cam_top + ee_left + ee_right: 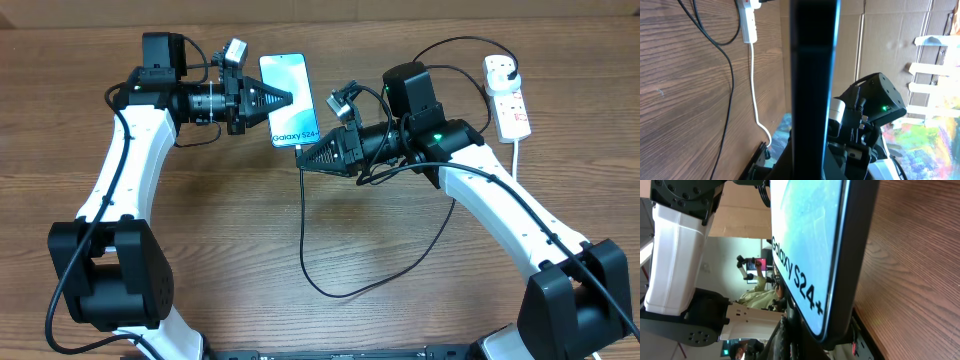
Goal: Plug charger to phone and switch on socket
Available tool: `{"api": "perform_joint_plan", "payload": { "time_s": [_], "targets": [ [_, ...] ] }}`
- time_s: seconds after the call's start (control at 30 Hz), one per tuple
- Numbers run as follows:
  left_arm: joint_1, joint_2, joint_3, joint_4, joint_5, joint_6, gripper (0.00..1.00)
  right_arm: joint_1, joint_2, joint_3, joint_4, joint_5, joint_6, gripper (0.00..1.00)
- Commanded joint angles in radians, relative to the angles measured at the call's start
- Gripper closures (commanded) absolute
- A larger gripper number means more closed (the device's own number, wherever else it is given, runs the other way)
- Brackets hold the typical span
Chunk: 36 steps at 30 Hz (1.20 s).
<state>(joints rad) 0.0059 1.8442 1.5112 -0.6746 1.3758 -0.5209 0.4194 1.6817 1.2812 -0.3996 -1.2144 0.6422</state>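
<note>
The left fingers (268, 100) are pressed together on the side edge of the phone (288, 95), near the back of the counter (230, 250). The right fingers (322, 153) pinch the charger (304, 230) tip at the phone's bottom end. Its cable loops back to the socket (508, 100) at far right.

White arms (125, 165), black joints (105, 275), green status light (437, 138).
</note>
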Motion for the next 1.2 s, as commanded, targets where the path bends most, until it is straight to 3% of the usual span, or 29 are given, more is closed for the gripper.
{"api": "perform_joint_plan", "payload": {
  "time_s": [0.0, 1.17],
  "targets": [
    [-0.006, 0.000, 0.000, -0.002, 0.058, 0.016, 0.96, 0.000, -0.019, 0.029, 0.005, 0.002, -0.011, 0.96],
    [-0.022, 0.000, 0.000, -0.006, 0.107, 0.050, 0.96, 0.000, -0.019, 0.029, 0.032, -0.018, 0.012, 0.96]
  ]
}}
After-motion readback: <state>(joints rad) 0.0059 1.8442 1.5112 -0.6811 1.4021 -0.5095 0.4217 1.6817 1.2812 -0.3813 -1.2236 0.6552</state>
